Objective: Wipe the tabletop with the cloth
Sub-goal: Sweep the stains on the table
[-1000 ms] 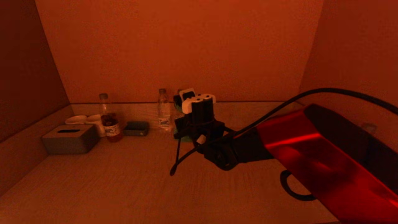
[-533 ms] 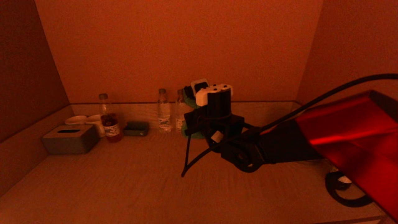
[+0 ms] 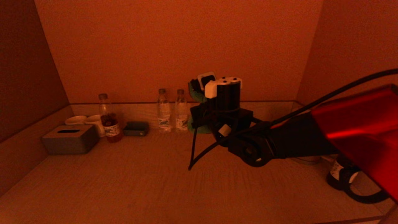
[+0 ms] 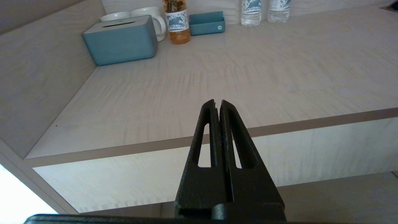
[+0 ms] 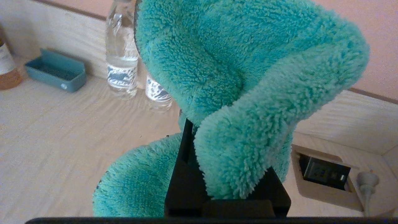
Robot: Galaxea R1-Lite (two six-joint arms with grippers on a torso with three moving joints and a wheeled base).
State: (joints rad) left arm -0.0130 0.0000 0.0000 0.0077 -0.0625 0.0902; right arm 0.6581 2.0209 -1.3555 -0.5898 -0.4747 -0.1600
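Tabletop: bottles beside cloth.

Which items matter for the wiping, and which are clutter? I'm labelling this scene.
Job:
cloth, held in the right end effector
tabletop

Clutter:
tissue box
two mugs
tea bottle
small tray
two water bottles

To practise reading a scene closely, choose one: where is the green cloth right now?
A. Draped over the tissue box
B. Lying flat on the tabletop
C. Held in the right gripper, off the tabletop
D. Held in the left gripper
C: the cloth bunches around the right gripper, raised off the tabletop; the left gripper is shut on nothing.
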